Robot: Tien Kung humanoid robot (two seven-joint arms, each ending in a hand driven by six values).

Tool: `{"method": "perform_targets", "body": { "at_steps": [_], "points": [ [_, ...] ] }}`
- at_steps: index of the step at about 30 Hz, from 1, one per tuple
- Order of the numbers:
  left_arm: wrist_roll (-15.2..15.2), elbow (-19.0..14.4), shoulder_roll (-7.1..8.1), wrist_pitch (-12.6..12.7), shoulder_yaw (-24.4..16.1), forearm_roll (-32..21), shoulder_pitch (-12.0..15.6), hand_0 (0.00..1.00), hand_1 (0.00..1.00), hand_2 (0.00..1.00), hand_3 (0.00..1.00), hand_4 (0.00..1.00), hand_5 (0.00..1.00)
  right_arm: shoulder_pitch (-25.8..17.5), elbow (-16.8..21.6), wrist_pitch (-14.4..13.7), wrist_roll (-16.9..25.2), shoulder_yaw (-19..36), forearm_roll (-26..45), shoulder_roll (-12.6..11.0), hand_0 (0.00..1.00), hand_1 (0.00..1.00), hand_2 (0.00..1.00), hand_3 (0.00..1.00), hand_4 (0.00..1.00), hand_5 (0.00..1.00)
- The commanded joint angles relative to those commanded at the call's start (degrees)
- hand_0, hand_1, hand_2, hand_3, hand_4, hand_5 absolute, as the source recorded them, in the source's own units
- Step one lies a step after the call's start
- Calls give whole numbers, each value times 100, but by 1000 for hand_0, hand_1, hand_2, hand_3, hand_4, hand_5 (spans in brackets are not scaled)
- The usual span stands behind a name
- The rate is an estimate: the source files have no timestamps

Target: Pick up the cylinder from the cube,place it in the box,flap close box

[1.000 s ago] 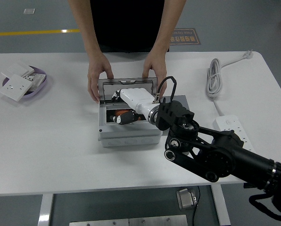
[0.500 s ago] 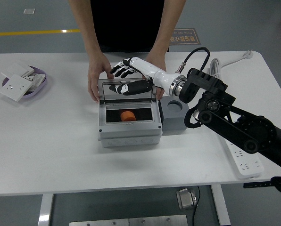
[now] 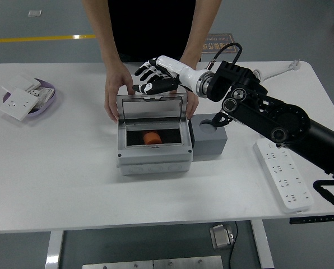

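Note:
An orange cylinder (image 3: 152, 138) lies inside the open grey box (image 3: 153, 158). The box's clear lid (image 3: 152, 106) stands upright at the back. A dark grey cube (image 3: 208, 135) with a round hole on top stands just right of the box. My right hand (image 3: 149, 78) is above and behind the lid's top edge, fingers spread, holding nothing. A person at the far side has one hand (image 3: 115, 92) at the lid's left edge and the other hand (image 3: 189, 98) at its right edge. My left arm is not visible.
A white power strip (image 3: 284, 174) lies at the right with its coiled cable (image 3: 254, 92) behind it. A purple dish (image 3: 48, 98) with white switch plates (image 3: 20, 103) sits at the far left.
My right hand rose out of the box, left the orange cylinder inside, and moved up and back behind the lid. The arm moved up and back, uncovering the cube.

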Motion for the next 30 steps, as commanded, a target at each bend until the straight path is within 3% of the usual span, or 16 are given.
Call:
{"method": "perform_targets", "body": {
  "at_steps": [7,16,24,27,30],
  "points": [
    [3,9,-25,-3,46,-57,27,567,616,581,605,728,252,-285,488,-87,-24,-120,-207,-330,772,673,688,692,731,385],
    [-4,21,-22,0,-1,-54,39,567,616,580,604,723,243,-585,1711,-367,-306,-332,-848,-811,768,667,685,692,724,387],
    [-5,21,18,5,41,-25,85,567,616,579,602,718,238,-891,2679,-874,-543,-779,-1485,-759,748,674,682,690,703,392],
    [-5,32,22,6,66,-63,105,567,616,579,602,718,238,-1052,2817,-1109,-594,-929,-1815,-670,748,674,682,690,703,392],
    [-6,34,12,6,70,-71,104,567,615,578,602,718,237,-1204,2704,-1191,-586,-1021,-1975,-573,749,692,707,694,698,396]
  ]
}}
